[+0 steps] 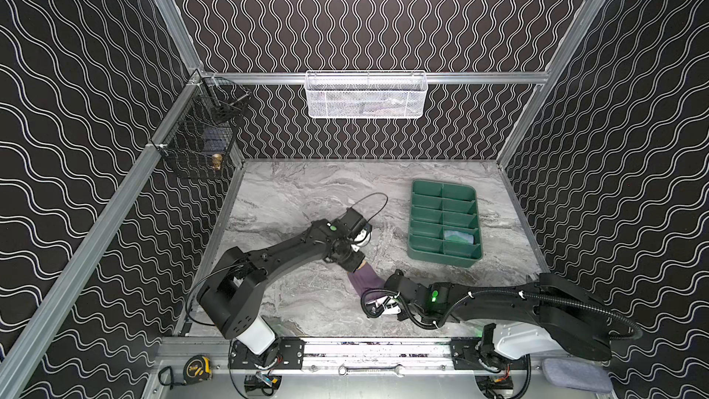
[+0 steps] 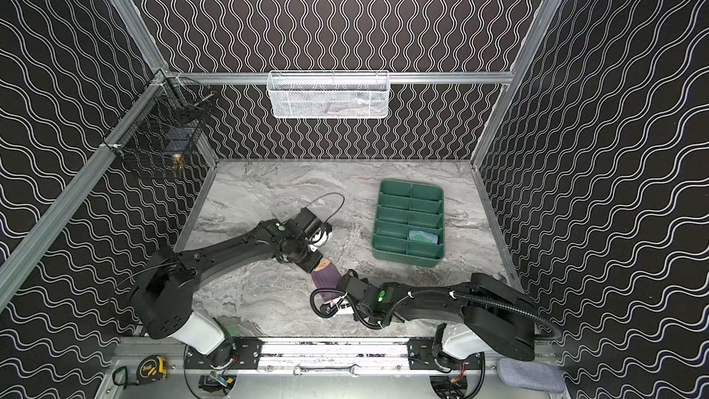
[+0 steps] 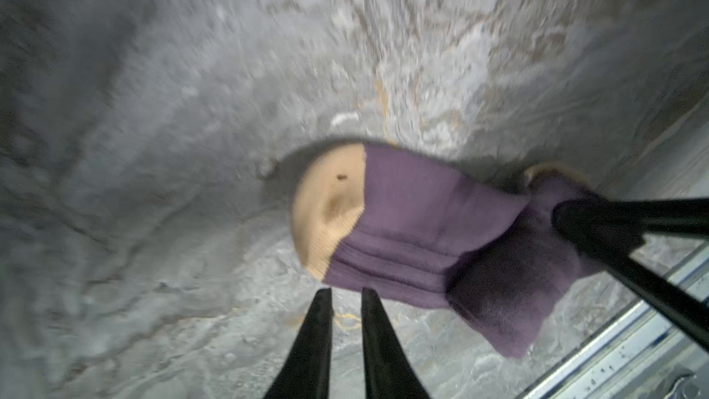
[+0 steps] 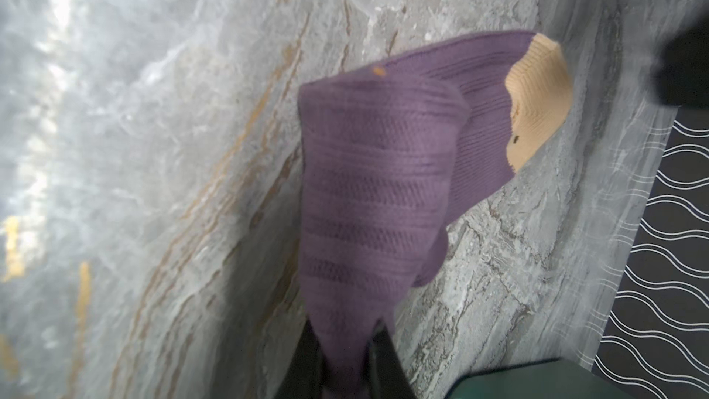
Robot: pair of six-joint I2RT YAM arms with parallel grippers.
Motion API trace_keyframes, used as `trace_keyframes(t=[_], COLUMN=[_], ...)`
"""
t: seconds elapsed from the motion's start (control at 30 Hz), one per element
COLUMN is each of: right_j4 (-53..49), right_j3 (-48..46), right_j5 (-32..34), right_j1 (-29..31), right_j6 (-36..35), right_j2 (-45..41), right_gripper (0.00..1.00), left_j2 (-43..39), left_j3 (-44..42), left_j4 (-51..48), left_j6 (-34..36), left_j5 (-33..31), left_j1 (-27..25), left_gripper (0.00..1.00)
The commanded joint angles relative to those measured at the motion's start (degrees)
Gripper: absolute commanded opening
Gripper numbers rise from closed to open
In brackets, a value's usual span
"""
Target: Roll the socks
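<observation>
Grey marble table fills the floor of a booth with black, wavy-lined walls. On it, at about 6 o'clock from the middle, is the purple sock, stretched between the two arms. Its tan toe lies on the marble at the sock's 11 o'clock end. The left gripper stands just beside that end, with its jaws a little apart and nothing between them. The right gripper at the 5 o'clock end is clenched on the purple cloth, and that end is lifted and folded. At 2 o'clock stands a green tray. The blue sock lies bundled in one right-hand compartment of it, second from the near end.
</observation>
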Motion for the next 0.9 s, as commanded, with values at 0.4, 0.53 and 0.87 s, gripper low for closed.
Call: trace_keyframes(t=[0.4, 0.53, 0.87], right_j4=[-5.6, -8.9, -29.7], right_j3=[1.8, 4.2, 19.0], right_j5=[-2.2, -4.4, -18.1], right_j1=[0.4, 0.1, -4.5], right_j6=[-4.3, -4.3, 5.6], right_j2=[-2.3, -0.3, 11.0], right_gripper=[0.00, 0.00, 0.00], left_j2=[15.9, 17.1, 16.1], left_j3=[0.7, 1.7, 2.4], left_j4=[15.1, 14.6, 13.4], left_j6=[-3.5, -1.8, -0.1], left_j5=[2.1, 1.4, 0.6], left_j1=[0.1, 0.2, 0.5], left_gripper=[0.15, 0.14, 0.13])
